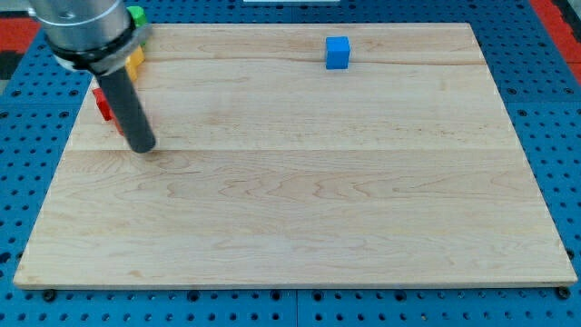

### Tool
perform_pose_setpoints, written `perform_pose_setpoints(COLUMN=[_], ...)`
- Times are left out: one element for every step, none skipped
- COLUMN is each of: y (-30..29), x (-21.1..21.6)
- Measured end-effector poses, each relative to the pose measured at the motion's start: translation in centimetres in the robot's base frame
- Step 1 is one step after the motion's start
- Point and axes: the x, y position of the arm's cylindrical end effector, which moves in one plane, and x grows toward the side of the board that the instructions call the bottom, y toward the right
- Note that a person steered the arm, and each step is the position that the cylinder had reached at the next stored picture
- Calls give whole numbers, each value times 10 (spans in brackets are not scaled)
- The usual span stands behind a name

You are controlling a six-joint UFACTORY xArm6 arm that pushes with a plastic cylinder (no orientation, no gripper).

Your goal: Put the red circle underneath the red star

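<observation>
Where the pale wooden board (300,182) meets the blue pegboard surface (27,136) at the view's left, a small cluster of coloured blocks is seen near the board's upper left corner, largely hidden behind the arm's grey cylindrical housing (83,32). A red block (102,103) is partly visible just to the left of the dark rod (127,107); its shape cannot be made out, so it cannot be told whether it is the red circle or the red star, and a second patch of red is shown just below and to the right of it, beside the rod. Above it, a yellow block (135,63) is glimpsed at the housing's lower right edge, and a green block (137,15) is seen at the board's top edge, both of unclear shape. The rod is tilted slightly in the view, and my tip (143,148) is rested on the board just below and to the right of the second red patch, close beside it; whether they touch cannot be told. No pincer is carried by this arm, so no opening or closing is shown. Further right, the middle of the board is crossed only by wood grain. Well apart from the cluster, towards the view's top right, a blue cube (338,53) is set near the board's upper edge.
</observation>
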Motion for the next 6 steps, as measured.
perform_pose_setpoints(y=[19, 15, 9, -8, -24, -29], x=[-14, -36, -47, -53, -50, -43])
